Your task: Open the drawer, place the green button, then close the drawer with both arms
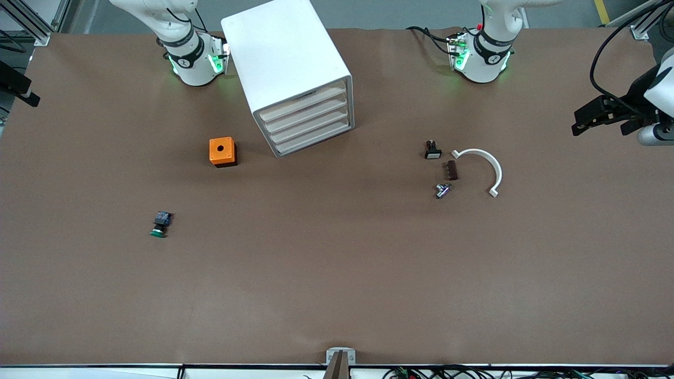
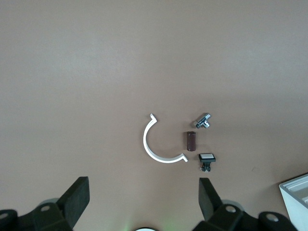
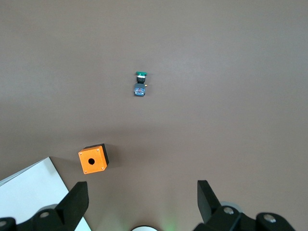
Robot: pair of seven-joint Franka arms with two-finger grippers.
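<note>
The brown counter carries a white cabinet between the two arm bases, turned at an angle, with four shallow drawers stacked in its front. The drawer of the task is the lowest of them, and it sits pushed in flush like the three above it.

The left gripper hangs high over the left arm's end of the counter with its black fingers spread wide and nothing between them. Below it lie a white half-ring clip, a small brown cylinder just beside the clip, a small metal fitting and a small black switch with a white face; a corner of the cabinet shows at the edge of its wrist view.

The right gripper is up over the right arm's end of the counter, fingers likewise wide apart and empty — it holds nothing. Near below it sits the orange cube with a hole, just beside the cabinet's wall. The button lies farther out from this gripper than the cube, on its side on bare counter, green cap pointing away from the cube — well apart from both the cube and the cabinet.
</note>
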